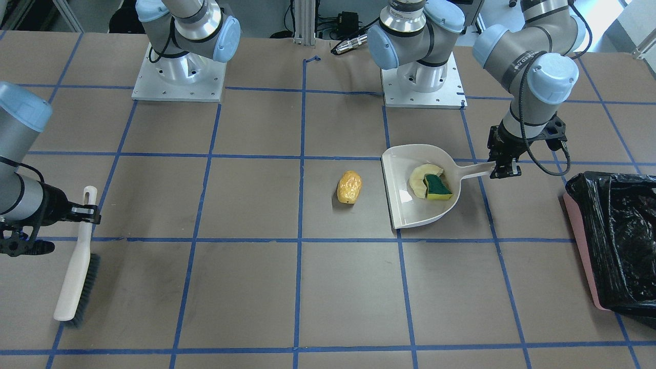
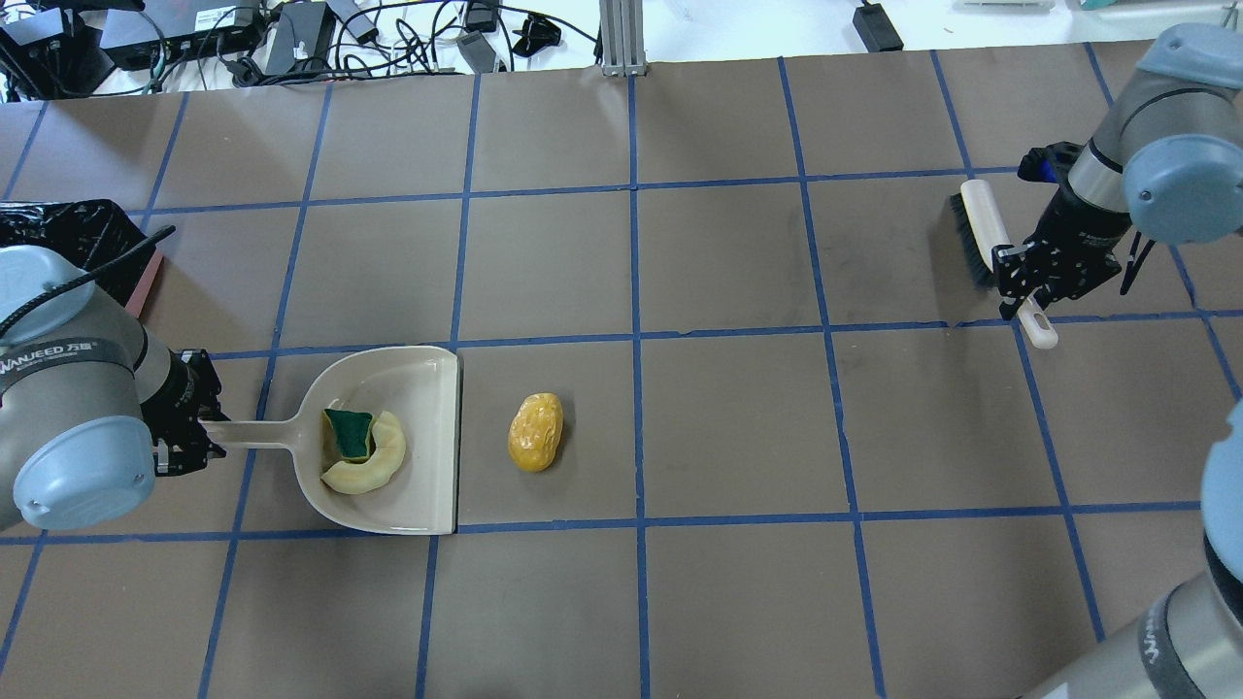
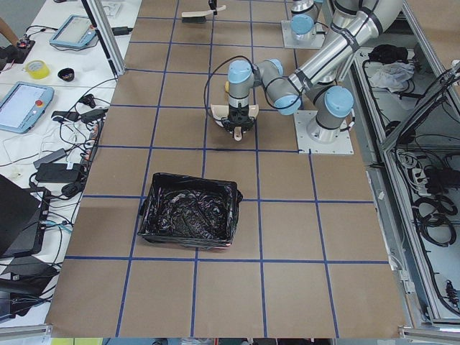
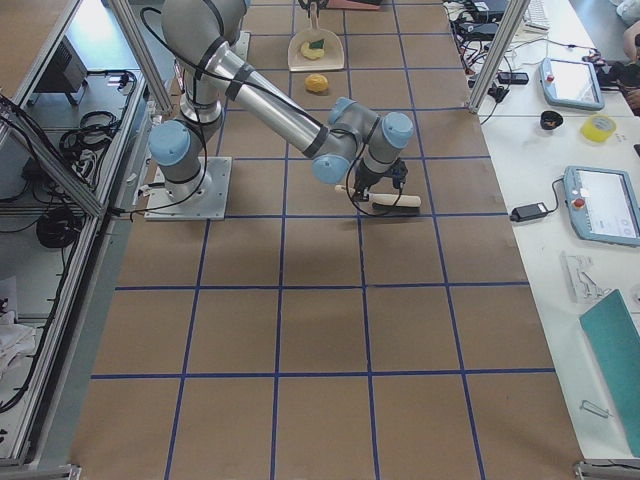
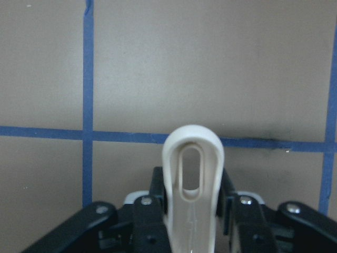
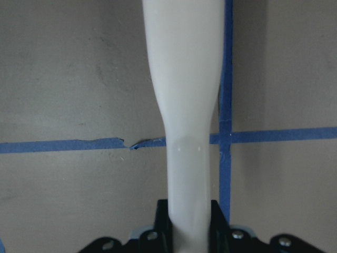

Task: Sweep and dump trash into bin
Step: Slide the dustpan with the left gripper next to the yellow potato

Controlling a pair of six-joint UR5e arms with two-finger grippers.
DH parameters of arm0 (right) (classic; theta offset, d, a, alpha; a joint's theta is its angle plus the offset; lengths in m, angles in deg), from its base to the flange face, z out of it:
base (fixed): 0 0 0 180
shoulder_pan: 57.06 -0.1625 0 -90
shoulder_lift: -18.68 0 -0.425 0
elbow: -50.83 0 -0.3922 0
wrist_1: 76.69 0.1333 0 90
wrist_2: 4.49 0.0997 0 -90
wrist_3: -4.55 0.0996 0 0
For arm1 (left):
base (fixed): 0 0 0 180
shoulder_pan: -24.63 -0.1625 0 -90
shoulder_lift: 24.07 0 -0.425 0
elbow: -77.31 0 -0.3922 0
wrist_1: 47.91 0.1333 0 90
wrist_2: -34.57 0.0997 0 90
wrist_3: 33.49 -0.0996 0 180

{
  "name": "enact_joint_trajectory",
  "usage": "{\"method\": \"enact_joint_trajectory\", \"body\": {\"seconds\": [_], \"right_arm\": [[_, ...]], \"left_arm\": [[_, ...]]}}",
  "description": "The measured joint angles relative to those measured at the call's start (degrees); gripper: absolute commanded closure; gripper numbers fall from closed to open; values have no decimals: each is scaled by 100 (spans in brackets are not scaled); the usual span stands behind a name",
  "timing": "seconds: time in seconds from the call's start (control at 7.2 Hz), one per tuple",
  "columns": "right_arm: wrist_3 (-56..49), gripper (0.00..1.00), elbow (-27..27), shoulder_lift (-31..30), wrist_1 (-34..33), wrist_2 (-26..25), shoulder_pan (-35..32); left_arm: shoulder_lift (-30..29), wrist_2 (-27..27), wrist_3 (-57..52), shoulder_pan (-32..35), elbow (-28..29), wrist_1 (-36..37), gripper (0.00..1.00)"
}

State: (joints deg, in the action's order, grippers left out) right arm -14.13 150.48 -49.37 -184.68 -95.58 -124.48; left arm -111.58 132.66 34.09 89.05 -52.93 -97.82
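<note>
Left gripper (image 1: 505, 168) is clamped on the pan (image 1: 410, 210) handle, with crescent (image 1: 417, 179) and sponge (image 1: 438, 187) just ahead inside. The oval (image 1: 349, 186) beyond the lip looks light and soft, so better brushed than pinched. Right gripper (image 1: 87, 209) is clamped on the brush (image 1: 72, 287).

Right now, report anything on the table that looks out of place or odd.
One piece is out of place: the amber oval lies on the table just outside the open edge of the dustpan, while the yellow crescent and sponge wedge sit inside it. The blue tape also shows a small tear.
</note>
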Motion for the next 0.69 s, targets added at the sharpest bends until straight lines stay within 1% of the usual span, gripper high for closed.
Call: {"method": "enact_joint_trajectory", "body": {"seconds": [0.14, 0.28, 0.56, 0.69], "right_arm": [[-3, 49, 24, -1, -19, -50, 0], [0, 40, 32, -2, -26, -70, 0], [11, 30, 39, -1, -28, -78, 0], [13, 27, 40, 1, -24, -82, 0]], "left_arm": [[16, 11, 138, 99, -36, -1, 100], [20, 15, 318, 246, -49, -3, 100], [15, 23, 679, 578, -52, -9, 100], [1, 25, 821, 714, -39, -9, 100]]}}
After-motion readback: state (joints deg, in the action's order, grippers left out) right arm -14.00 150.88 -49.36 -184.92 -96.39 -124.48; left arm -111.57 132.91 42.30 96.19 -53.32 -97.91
